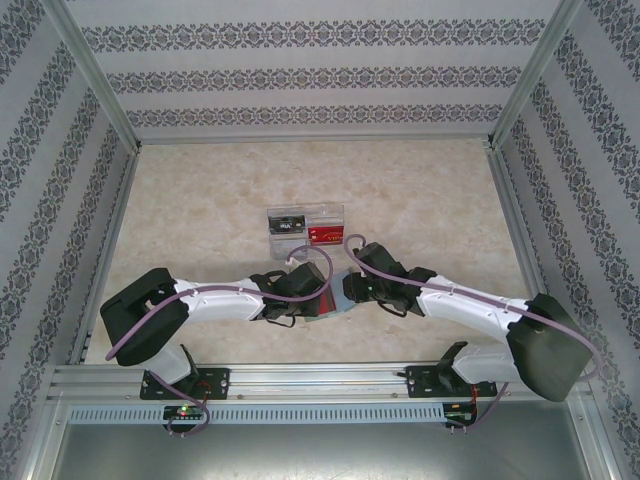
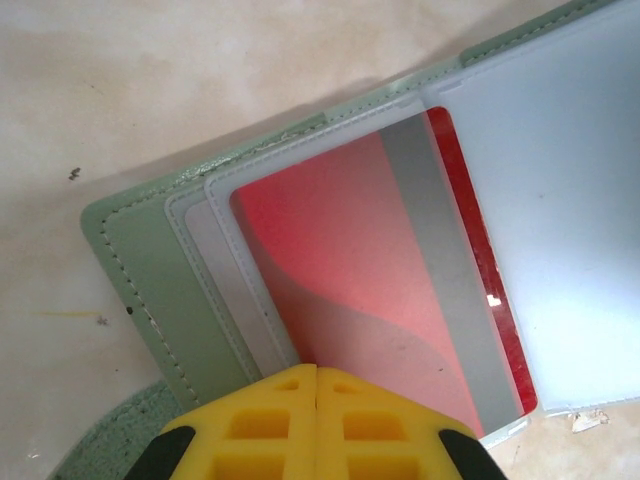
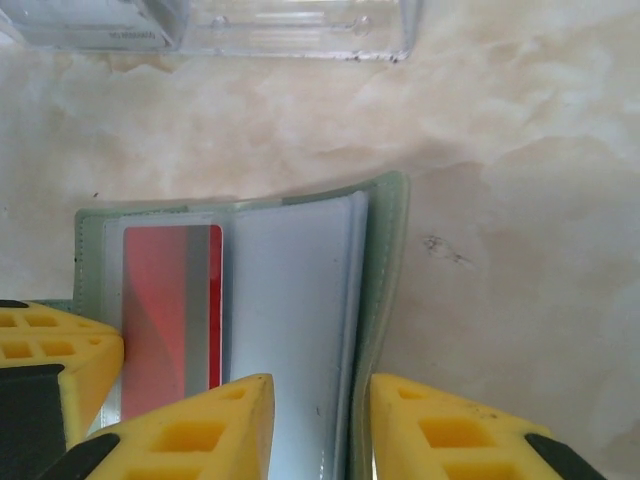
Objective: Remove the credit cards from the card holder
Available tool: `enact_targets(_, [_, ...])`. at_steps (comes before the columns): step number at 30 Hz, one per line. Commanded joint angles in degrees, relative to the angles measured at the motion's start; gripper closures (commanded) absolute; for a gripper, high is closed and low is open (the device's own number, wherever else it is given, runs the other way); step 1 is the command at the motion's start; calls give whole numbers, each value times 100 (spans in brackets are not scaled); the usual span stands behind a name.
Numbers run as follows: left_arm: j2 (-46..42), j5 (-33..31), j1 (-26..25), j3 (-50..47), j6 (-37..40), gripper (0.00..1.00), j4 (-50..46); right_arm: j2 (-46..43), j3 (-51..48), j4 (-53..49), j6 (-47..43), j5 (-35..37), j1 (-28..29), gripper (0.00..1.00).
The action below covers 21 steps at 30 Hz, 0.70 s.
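The grey-green card holder (image 2: 150,290) lies open on the table between both grippers (image 1: 335,300). A red credit card (image 2: 370,260) with a grey stripe sits under a clear sleeve on its left half (image 3: 170,300). The right half shows a pale blue-grey sleeve. My left gripper (image 2: 316,370) is shut, its tips down on the near edge of the red card. My right gripper (image 3: 320,385) is open. One finger is over the pale sleeve and the other outside the holder's raised right edge (image 3: 385,260), which runs between them.
A clear plastic divided tray (image 1: 306,228) stands just beyond the holder, with a red card (image 1: 325,237) and a dark one in it; its front wall (image 3: 300,25) is near. Patterned walls enclose the marble-look table.
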Motion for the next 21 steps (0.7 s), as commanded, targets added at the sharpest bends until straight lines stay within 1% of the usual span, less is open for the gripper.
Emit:
enact_targets(1, [126,-12,-90,-7,41,96,-230,-203,160,-131,-108,245,70,67])
enact_targets(5, [145,-17,-89,13,47,97,-244,-109,169,56,-168,-123,128,69])
enact_targets(14, [142,-17,-89,10,41,97,-250,531,169,644,-4,-1075,144,75])
enact_targets(21, [126,-17,-92,-13,32,97,-247,881,195,940,125,-1411,88,77])
